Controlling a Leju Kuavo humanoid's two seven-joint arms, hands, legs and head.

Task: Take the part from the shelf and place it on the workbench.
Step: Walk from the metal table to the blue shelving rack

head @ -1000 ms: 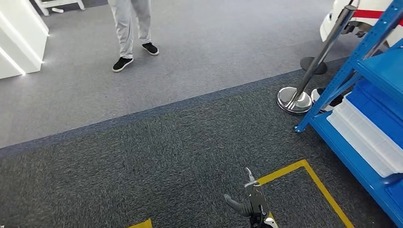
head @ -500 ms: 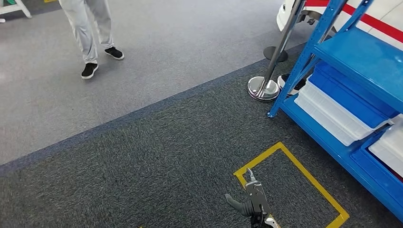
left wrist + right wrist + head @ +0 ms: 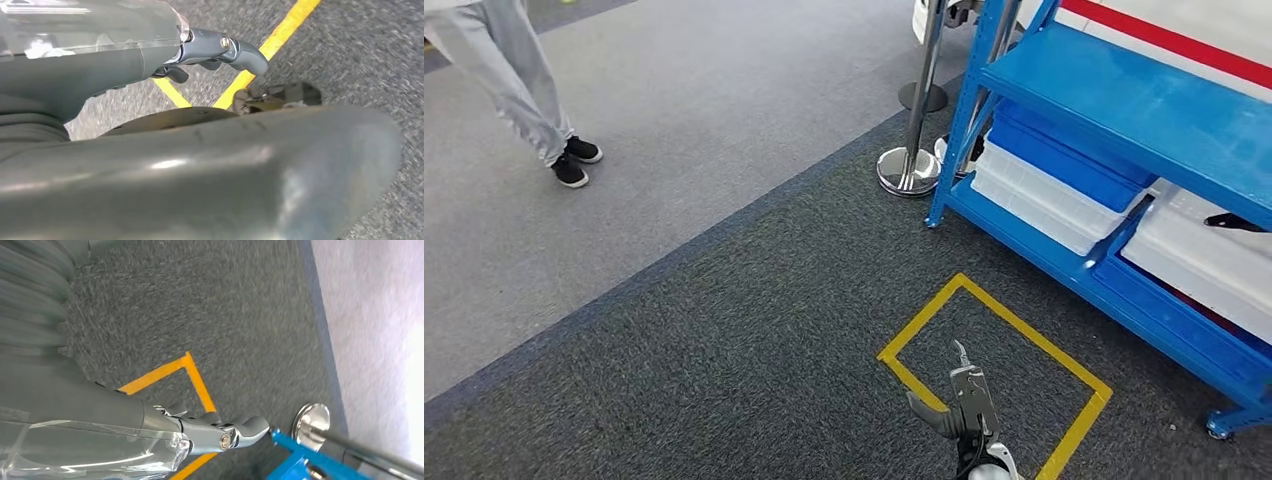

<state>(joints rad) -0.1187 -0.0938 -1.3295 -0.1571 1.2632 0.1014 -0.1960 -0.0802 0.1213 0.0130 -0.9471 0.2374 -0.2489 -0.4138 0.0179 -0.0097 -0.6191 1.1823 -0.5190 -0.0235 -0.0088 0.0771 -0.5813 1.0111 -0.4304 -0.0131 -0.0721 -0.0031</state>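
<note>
Turning toward the shelf

The view has swung: the blue shelf now faces closer, yellow floor marking underfoot; right hand released, empty; left hand open, empty.

Shelf was bright blue, holding white bins stacked with blue bins. Carpet was speckled dark grey with a yellow taped square, bordering paler grey floor. Stanchion base was chrome; person's trousers light grey, shoes black.

Two white bins, one shelf
</note>
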